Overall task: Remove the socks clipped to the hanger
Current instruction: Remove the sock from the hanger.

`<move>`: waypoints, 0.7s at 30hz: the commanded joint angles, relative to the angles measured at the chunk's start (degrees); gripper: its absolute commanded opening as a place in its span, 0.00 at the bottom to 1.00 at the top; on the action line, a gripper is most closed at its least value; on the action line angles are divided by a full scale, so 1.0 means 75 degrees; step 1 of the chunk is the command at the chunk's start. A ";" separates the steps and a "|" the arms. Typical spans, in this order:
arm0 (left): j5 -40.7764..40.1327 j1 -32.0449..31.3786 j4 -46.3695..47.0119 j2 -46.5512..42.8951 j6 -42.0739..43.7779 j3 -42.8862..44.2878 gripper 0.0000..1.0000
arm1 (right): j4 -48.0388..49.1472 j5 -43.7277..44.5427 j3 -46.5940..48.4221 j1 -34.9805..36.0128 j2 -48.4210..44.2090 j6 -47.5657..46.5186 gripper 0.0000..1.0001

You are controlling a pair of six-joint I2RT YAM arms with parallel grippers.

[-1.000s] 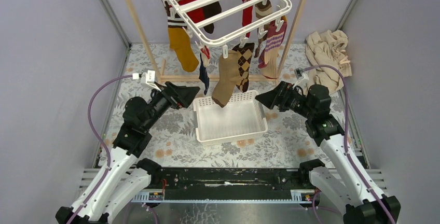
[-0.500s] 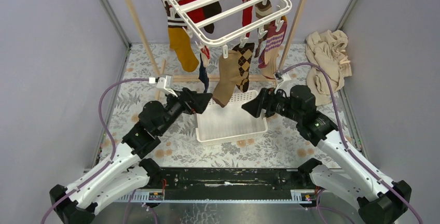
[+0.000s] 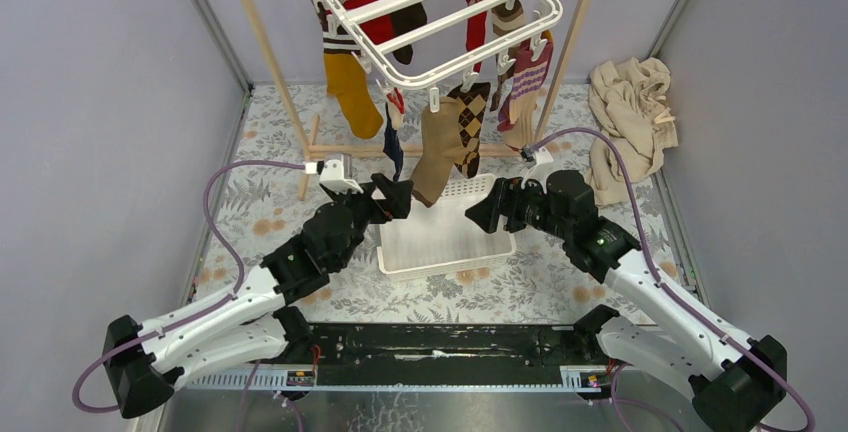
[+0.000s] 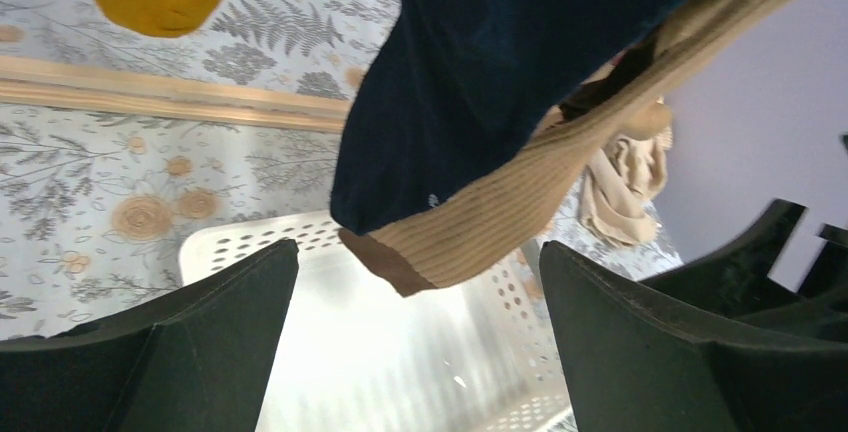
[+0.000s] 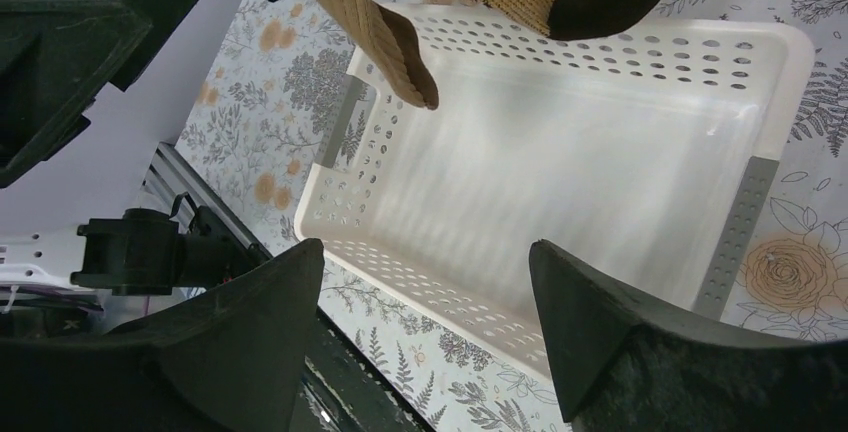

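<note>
The floral bench carries a wooden rack. The white hanger hangs high from its top bar, so the socks dangle freely from their clips, none of them removed yet. The perforated basket sits directly under the hanger's near edge, probably to catch whatever is pulled down. It looks empty.

The lowest socks are at that near edge: a tan sock with its toe above the basket, a navy sock just left of it and an argyle sock just right. Hanging low and in front, they are the easiest to reach.

The left arm stretches forward and inward from its base, with its wrist roughly level. The right arm mirrors it from the other side, so the two converge on the tan sock from either side.

The left pincer is spread wide and grips nothing. In its wrist view the tan and navy toes hang between the fingers, though whether they touch cannot be told. The right pincer is also parted and empty, poised over the basket just below the argyle toe. The next step looks like closing on a toe and tugging it down off its clip.
</note>
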 commanded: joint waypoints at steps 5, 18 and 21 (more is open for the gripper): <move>-0.1257 -0.0144 0.0810 0.0404 0.0475 0.0040 0.99 | 0.0683 -0.0089 -0.0075 0.0074 0.0012 0.0046 0.79; -0.1163 -0.0144 0.0459 -0.0110 0.0558 -0.0040 0.99 | 0.0940 0.0384 0.0489 0.0863 0.0318 -0.0253 0.76; -0.1089 -0.0145 0.0406 -0.0210 0.0513 -0.0103 0.99 | 0.1268 0.0367 0.0393 0.0975 0.0225 -0.0257 0.74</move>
